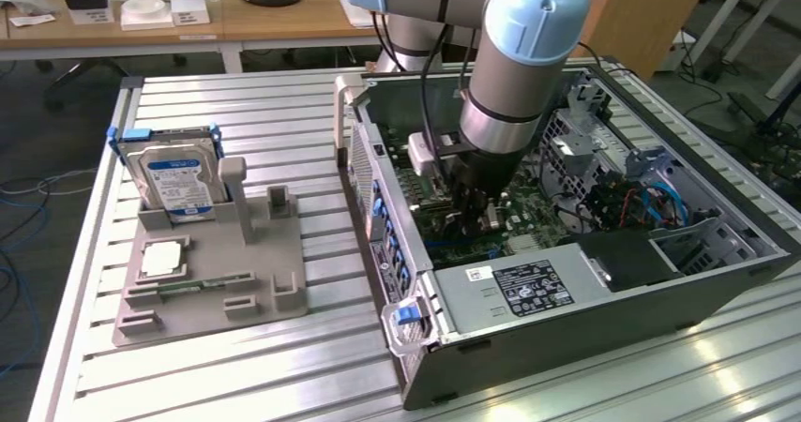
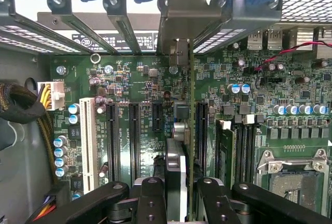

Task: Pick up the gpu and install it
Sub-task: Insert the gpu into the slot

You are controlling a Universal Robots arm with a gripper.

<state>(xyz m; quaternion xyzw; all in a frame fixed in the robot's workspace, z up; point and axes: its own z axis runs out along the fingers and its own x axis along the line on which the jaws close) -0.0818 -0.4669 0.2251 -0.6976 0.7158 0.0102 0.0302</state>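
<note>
Reaching straight down into the case (image 1: pixel 601 333), fingers (image 2: pixel 152 200) pinch the gpu (image 2: pixel 191 110).

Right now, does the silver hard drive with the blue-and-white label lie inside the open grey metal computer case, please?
No, the hard drive stands upright in the grey holder outside the case.

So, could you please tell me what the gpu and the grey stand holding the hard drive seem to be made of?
The gpu: green circuit board seen edge-on, with a dull grey bracket that looks like sheet metal. The stand: matte, uniform grey, blocky shapes, probably plastic, perhaps printed.
</note>
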